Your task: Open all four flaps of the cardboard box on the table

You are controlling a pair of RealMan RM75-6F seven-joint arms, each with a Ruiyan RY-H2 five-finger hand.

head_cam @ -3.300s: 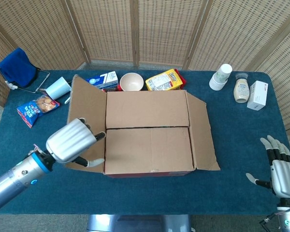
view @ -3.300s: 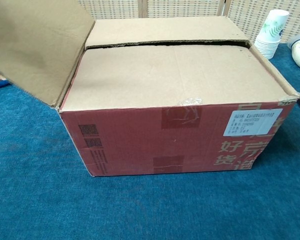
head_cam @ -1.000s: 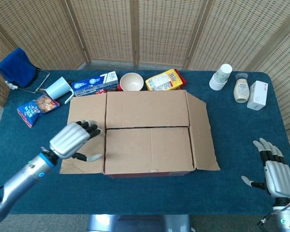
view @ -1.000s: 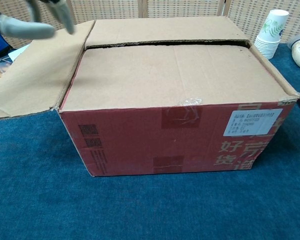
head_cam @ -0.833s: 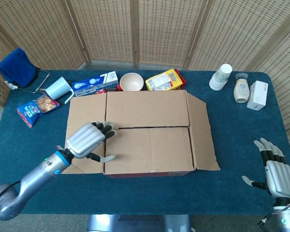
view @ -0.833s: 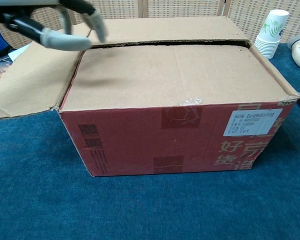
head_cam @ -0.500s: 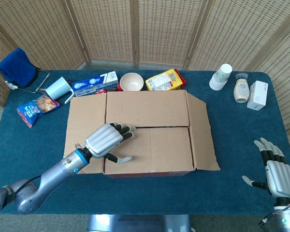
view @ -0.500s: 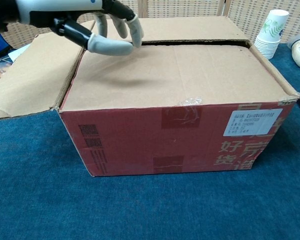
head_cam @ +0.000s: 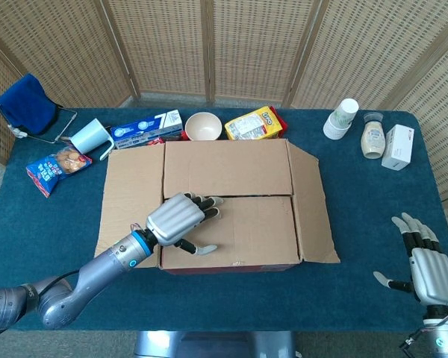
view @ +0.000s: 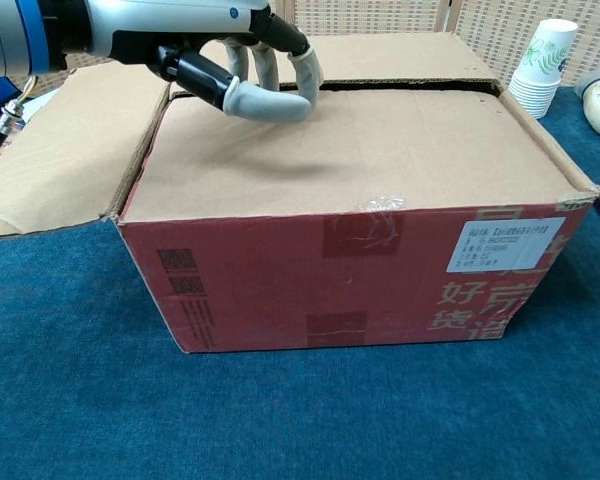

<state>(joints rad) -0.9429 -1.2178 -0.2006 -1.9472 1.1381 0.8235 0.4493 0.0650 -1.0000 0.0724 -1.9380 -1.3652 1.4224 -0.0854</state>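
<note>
The cardboard box (head_cam: pixel 231 253) stands mid-table. Its left flap (head_cam: pixel 131 195) lies folded out flat, and its right flap (head_cam: pixel 313 209) is also folded out. The far flap (head_cam: pixel 228 168) and the near flap (head_cam: pixel 243 231) are down, meeting at a seam. My left hand (head_cam: pixel 181 218) hovers over the left part of the near flap, fingers spread and curved toward the seam, holding nothing. In the chest view the left hand (view: pixel 230 60) has its fingertips at the seam above the near flap (view: pixel 360 150). My right hand (head_cam: pixel 429 270) is open near the table's front right corner, well away from the box.
Behind the box sit a blue-white carton (head_cam: pixel 145 128), a bowl (head_cam: pixel 203 126) and a yellow snack pack (head_cam: pixel 254 123). Back right are stacked paper cups (head_cam: pixel 342 118), a bottle (head_cam: pixel 372 138) and a white box (head_cam: pixel 398 147). A cup (head_cam: pixel 88 136) and a snack bag (head_cam: pixel 56 168) lie left.
The left flap went from raised to lying flat. My left hand then moved right from that flap across the near flap to the seam. The right hand has hardly moved.
</note>
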